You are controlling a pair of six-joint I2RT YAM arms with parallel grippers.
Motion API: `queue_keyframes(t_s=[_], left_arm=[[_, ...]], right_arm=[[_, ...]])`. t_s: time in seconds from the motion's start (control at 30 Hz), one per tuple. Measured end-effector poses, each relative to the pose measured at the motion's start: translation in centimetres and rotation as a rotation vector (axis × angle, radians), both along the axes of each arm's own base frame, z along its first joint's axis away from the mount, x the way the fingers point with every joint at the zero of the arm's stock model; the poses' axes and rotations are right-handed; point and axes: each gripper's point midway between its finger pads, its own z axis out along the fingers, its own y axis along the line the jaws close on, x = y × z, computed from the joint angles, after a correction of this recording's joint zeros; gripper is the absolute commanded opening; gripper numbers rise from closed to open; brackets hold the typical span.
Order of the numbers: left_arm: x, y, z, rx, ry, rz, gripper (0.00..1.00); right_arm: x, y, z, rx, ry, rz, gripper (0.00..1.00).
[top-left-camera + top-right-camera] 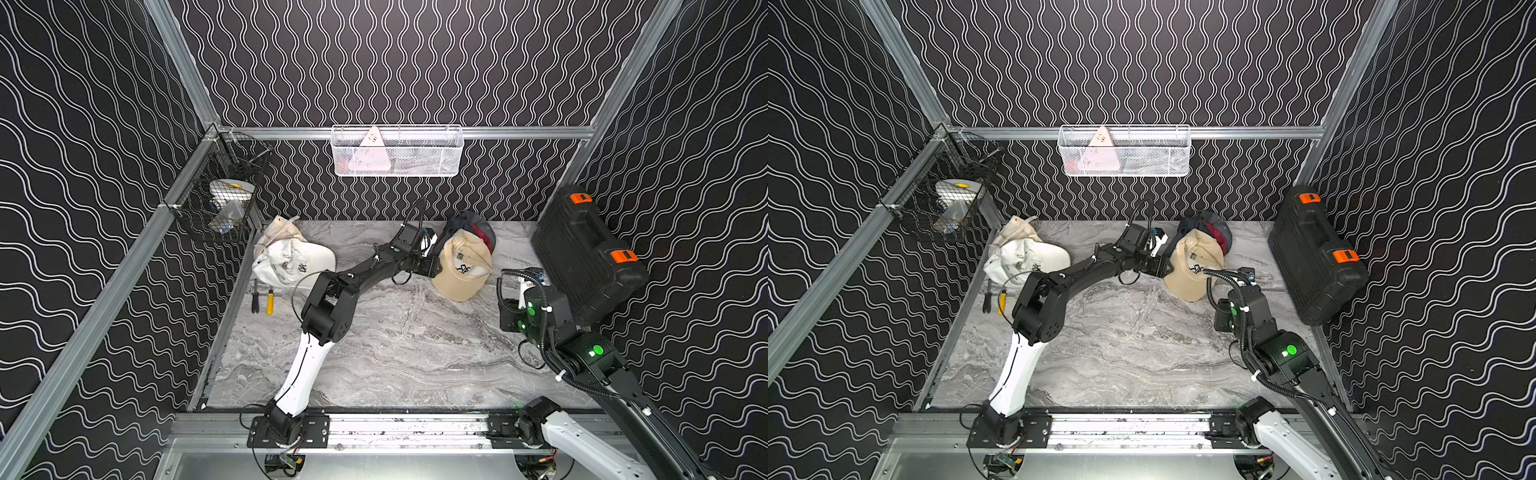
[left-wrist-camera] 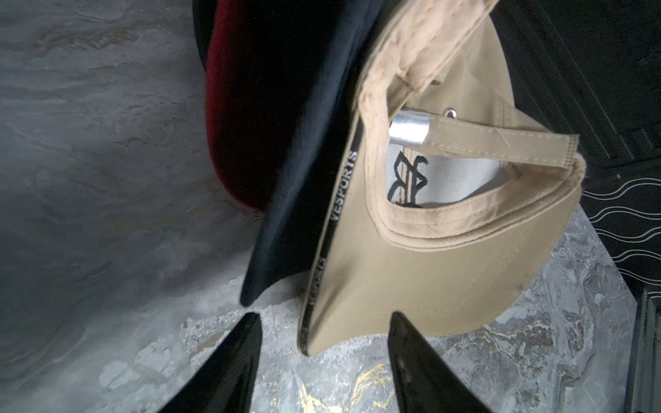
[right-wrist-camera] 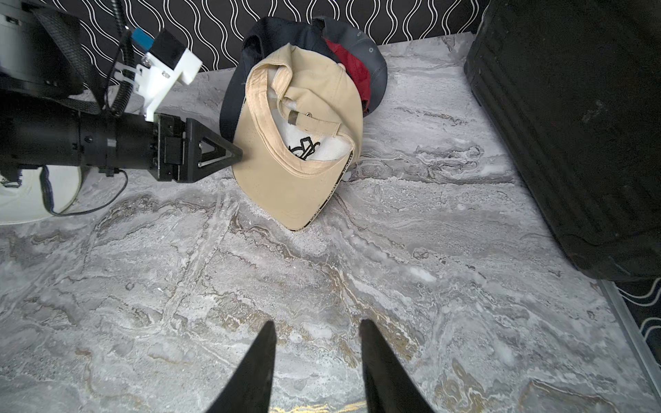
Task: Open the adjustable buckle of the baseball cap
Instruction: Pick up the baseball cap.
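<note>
Parted left gripper straddles tan cap brim edge; right gripper parted, above open tabletop

The tan baseball cap is matt stitched cloth, its silver buckle smooth shiny metal, the grey veined marble-look worktop smooth, the black carrying case matt ribbed plastic, the black fingers matt.

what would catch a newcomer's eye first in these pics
The tan cap at the back of the marble table, lying on darker caps with its silver buckle showing, stands out first. The left hand is open with the cap's brim corner between its fingers. A big black case with orange latches leans at the table's right edge.
</note>
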Motion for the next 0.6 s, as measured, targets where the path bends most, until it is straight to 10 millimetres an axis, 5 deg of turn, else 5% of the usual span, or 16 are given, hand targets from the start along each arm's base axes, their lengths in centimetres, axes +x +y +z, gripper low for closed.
queue_keyframes(t_s=[0.13, 0.37, 0.6], left_arm=[[0.19, -0.19, -0.87, -0.003, 0.015, 0.006, 0.55], [0.41, -0.45, -1.09, -0.02, 0.017, 0.012, 0.24], [0.02, -0.94, -0.78, -0.047, 0.02, -0.011, 0.07]], right_arm=[[0.12, 0.01, 0.14, -0.002, -0.007, 0.002, 0.41], [0.21, 0.0, 0.1, -0.003, -0.008, 0.0, 0.41], [0.24, 0.01, 0.08, -0.005, -0.008, -0.001, 0.41]])
